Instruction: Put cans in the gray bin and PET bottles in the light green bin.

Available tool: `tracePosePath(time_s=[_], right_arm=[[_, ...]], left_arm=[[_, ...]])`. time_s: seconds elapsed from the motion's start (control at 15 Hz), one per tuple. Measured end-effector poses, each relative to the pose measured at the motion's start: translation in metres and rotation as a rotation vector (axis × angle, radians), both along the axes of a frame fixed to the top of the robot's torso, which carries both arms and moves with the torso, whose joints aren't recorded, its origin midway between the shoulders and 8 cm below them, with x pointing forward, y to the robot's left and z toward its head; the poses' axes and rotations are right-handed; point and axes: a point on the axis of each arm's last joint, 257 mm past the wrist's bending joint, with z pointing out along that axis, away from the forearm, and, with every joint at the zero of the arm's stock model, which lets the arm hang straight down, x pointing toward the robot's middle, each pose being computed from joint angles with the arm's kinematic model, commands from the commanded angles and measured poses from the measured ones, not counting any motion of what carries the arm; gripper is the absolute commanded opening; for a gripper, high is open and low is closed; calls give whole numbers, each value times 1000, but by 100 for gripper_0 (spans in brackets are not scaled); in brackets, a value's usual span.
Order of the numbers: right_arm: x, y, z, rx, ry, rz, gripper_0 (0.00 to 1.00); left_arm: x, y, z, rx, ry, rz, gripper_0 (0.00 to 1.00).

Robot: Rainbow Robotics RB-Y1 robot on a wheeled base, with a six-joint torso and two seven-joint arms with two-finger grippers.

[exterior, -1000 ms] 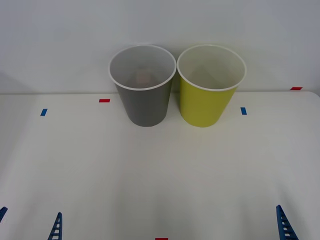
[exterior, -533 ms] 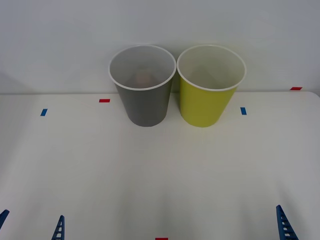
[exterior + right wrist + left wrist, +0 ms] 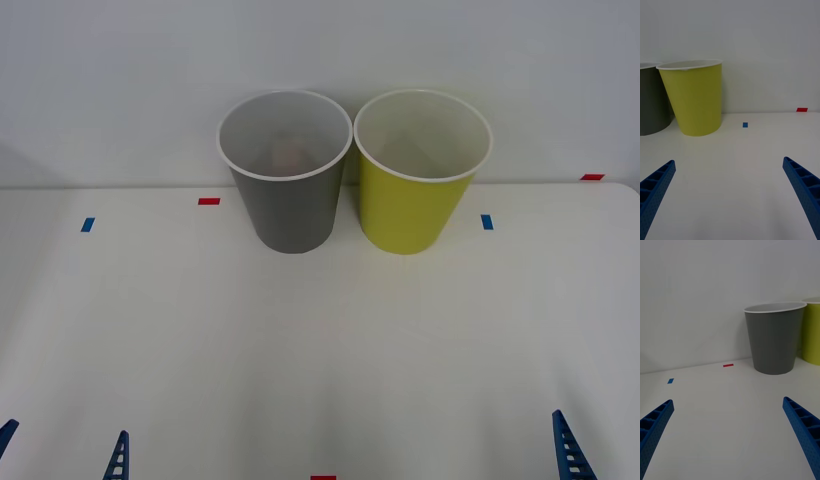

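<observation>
Left claw [image 3: 730, 435]: wide open and holding nothing, high over the near part of the table [image 3: 320, 350], on the robot's left side.
Right claw [image 3: 730, 195]: wide open too, with nothing in it, high over the near table on the right.
Gray bin [image 3: 286, 170]: stands at the far side of the table, touching or almost touching the light green bin [image 3: 422, 170].
Can [image 3: 289, 153]: a small reddish shape deep inside the gray bin; I think this is the can.
How far along: the can looks put away. No bottles are on the table, so the job looks about done.
Hard to see: the can is dim and blurry. The bottom of the light green bin is hidden, so I cannot tell what is in it.
</observation>
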Motion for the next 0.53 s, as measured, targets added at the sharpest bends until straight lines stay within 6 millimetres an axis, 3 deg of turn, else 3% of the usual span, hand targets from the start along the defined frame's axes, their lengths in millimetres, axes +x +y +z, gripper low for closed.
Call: tracePosePath(time_s=[0.53], right_arm=[[0,0,0,0,0,0,100]], left_arm=[[0,0,0,0,0,0,100]])
